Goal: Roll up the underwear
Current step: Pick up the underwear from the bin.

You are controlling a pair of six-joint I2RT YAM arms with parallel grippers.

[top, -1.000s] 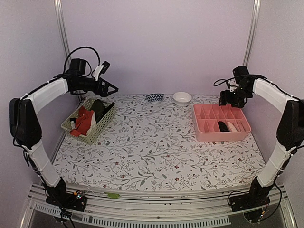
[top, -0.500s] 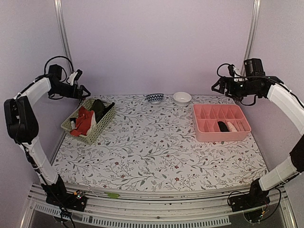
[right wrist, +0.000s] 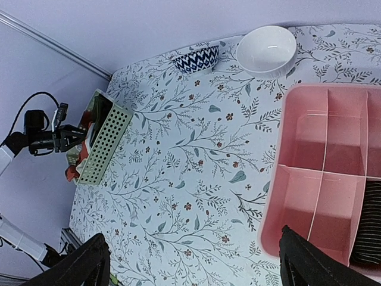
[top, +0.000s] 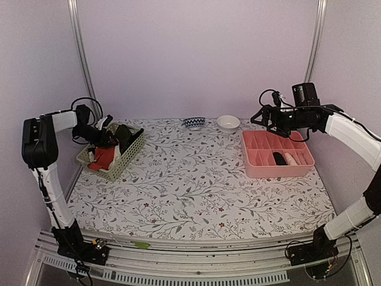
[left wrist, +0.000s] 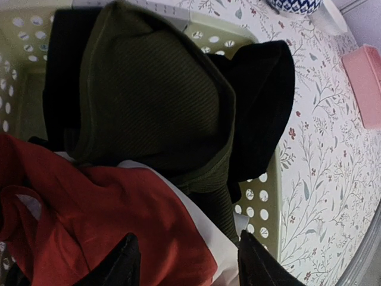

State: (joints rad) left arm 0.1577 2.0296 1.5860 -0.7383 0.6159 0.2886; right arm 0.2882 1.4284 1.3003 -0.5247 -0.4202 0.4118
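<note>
Red underwear (left wrist: 89, 226) and black underwear (left wrist: 155, 113) lie heaped in the basket (left wrist: 262, 202) as our left gripper (left wrist: 187, 265), dropped in from above this past second, straddles the red one, jaws half-spread, nothing visibly gripped. Our right gripper (right wrist: 196, 265) hangs wide, empty, near the tray (right wrist: 309, 119). We judge rolling not yet begun.

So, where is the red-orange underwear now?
In the top view the red-orange underwear lies in the green basket at the left, beside the black underwear.

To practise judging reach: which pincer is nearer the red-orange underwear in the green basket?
Left. The left pincer is right over the red-orange underwear in the basket; the right pincer is across the table, by the pink tray.
</note>
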